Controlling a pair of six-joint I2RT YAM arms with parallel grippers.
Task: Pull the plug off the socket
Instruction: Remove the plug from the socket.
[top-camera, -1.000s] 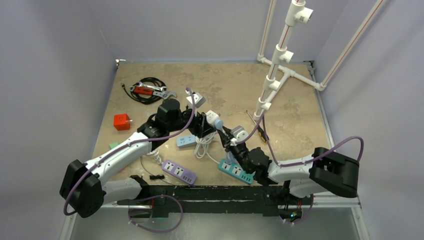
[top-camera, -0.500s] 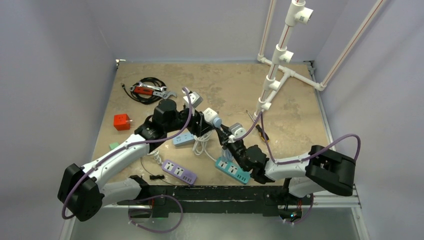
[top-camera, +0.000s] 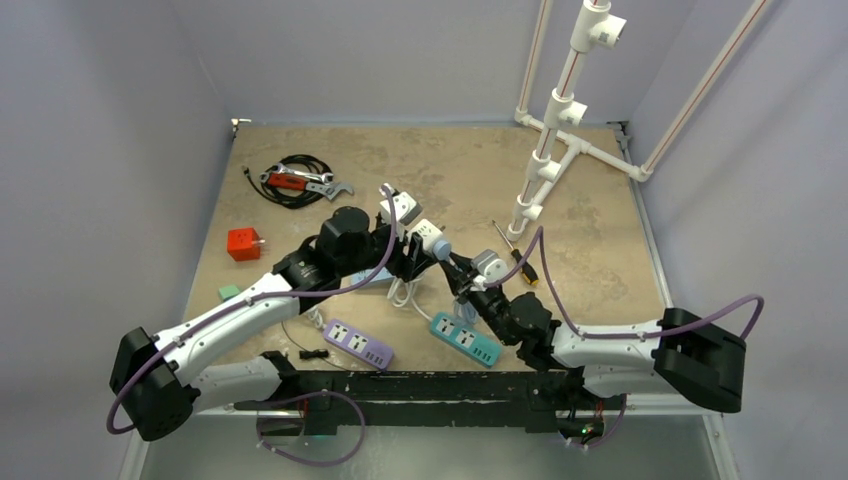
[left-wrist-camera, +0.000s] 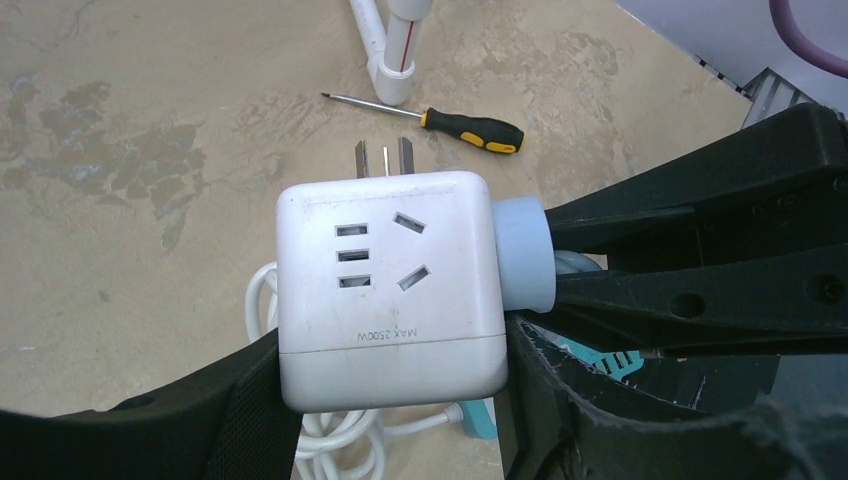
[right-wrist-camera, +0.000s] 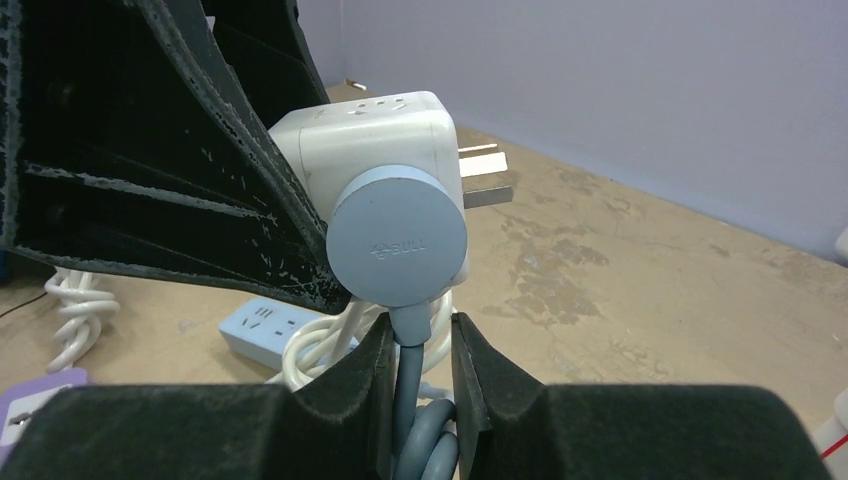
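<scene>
Socket cube (left-wrist-camera: 390, 290) sits mid-frame, held up off the table (left-wrist-camera: 120, 120). The left gripper (left-wrist-camera: 395, 370) has its jaws clamped on the cube's lower flanks. Blue plug (left-wrist-camera: 522, 255) is seated in the cube's right face, axis horizontal, pointing at the right gripper (right-wrist-camera: 420, 345). That gripper's jaws are pressed on the cord (right-wrist-camera: 412, 325) just under the plug. Judgement: pull straight out along that axis, rightward in the left-wrist view.

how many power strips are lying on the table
3: purple strip at the near edge, teal strip to its right, light blue strip farther back, largely covered in the top view. More may be hidden.
</scene>
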